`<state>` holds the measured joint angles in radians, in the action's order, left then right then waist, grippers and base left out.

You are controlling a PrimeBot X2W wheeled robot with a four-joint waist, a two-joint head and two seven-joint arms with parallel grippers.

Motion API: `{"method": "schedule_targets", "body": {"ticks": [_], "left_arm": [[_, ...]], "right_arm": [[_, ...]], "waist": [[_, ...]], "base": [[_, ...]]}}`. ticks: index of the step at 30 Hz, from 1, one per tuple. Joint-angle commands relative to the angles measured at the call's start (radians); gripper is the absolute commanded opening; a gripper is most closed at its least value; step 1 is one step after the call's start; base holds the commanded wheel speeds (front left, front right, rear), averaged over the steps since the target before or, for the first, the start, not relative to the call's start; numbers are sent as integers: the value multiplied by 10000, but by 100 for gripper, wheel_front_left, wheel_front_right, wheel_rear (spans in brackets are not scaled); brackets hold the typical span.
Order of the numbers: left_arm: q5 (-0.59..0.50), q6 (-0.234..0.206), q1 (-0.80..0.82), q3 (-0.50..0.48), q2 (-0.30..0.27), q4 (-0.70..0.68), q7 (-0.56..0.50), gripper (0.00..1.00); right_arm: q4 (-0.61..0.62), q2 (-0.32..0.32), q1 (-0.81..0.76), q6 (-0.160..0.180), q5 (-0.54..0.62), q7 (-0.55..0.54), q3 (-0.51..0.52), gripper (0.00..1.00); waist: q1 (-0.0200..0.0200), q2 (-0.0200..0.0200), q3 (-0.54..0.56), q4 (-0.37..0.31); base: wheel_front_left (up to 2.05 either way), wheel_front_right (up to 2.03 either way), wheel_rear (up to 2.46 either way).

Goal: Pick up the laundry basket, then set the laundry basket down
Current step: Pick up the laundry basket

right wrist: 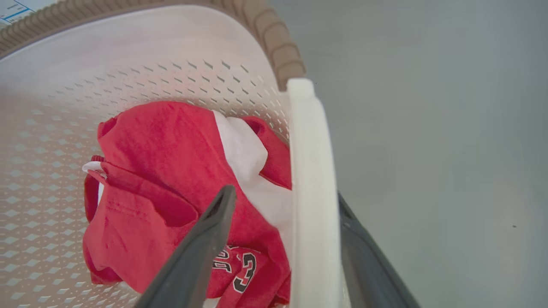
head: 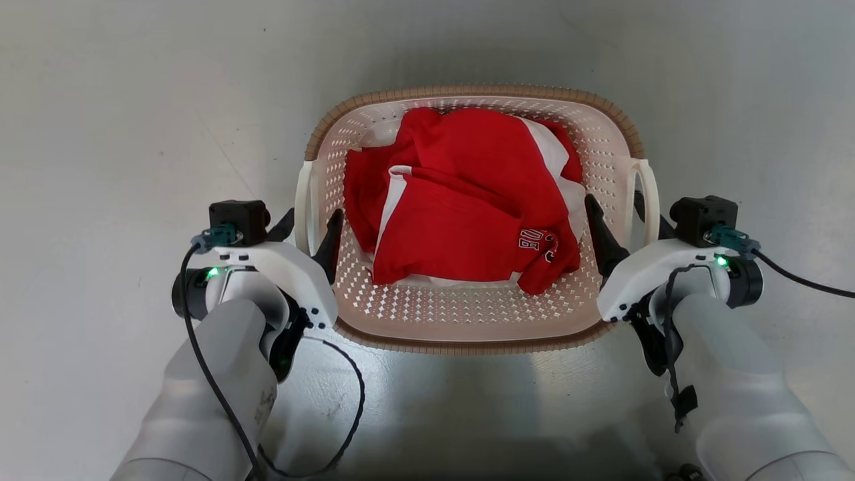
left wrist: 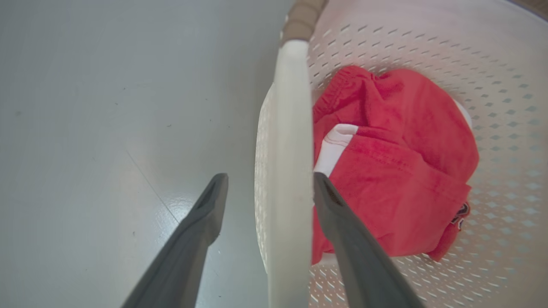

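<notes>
The grey floor [head: 133, 100] is the biggest thing here. It is smooth and a bit shiny, with a few small dark specks. There is no table, and only a bit of something white with blue print can be seen beyond the basket's rim.

The laundry basket [head: 467, 310] is right in front of the robot, at 12 o'clock from its body. I think it rests on the floor, but I cannot see under it. It is cream with lots of little holes and a brown rim.

Red and white clothes [head: 461, 207] lie bunched up in the bottom of it.

The left gripper [head: 312, 220] is at the basket's 9 o'clock side, and the right gripper [head: 614, 200] is at its 3 o'clock side. I think one is on each side so the basket will come up level and not tip.

Each gripper is around a white loop: the left handle [head: 304, 200] and the right handle [head: 651, 194]. One of its fingers is inside the basket and one is outside.

The left fingers [left wrist: 205, 214] are wide, with a gap beside the handle. The right fingers [right wrist: 205, 239] are wide too. The squeeze has not come yet, so the lift looks not yet begun.
</notes>
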<state>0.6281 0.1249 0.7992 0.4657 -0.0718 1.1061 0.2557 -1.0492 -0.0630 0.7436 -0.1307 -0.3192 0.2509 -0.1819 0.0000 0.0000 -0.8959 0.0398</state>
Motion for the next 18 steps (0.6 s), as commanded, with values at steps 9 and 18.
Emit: {"method": "schedule_targets", "body": {"ticks": [9,18], "left_arm": [[747,57,104,433,-370,161,61,0],[1290,57,87,921,-456,420,61,0]], "right_arm": [[-274,128,-163,0,-273,109,-336,0],[-153,128,-260,0,-419,109,-461,0]], "waist": [[0,0,-14,-15],[0,0,285,-133]], "base": [[0,0,0],[0,0,0]]}}
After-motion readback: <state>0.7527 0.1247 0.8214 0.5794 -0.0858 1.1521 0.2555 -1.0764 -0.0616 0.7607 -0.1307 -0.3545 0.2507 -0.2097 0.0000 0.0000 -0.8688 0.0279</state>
